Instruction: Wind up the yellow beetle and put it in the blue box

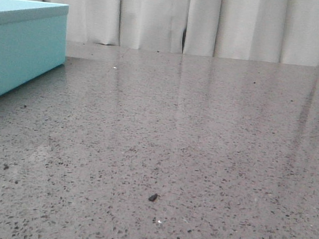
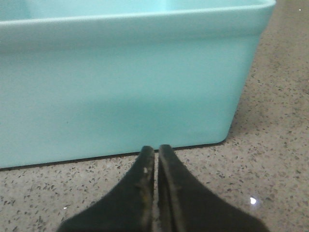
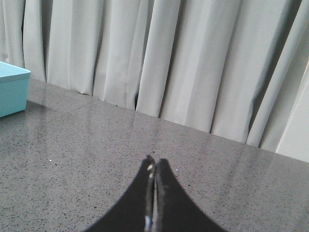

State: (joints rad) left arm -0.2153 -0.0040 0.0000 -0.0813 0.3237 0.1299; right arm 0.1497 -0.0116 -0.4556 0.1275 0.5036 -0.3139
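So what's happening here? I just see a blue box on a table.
Nothing is being handled right now. The blue box sits at the left of the speckled grey table. The left gripper is shut and empty, close in front of the box's side. The right gripper is also shut and empty, over bare table facing the white curtain. The yellow beetle meant for the box shows in no view.

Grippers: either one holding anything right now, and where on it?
Nothing held. Left gripper is shut empty, facing the blue box; right gripper is shut empty above the table.
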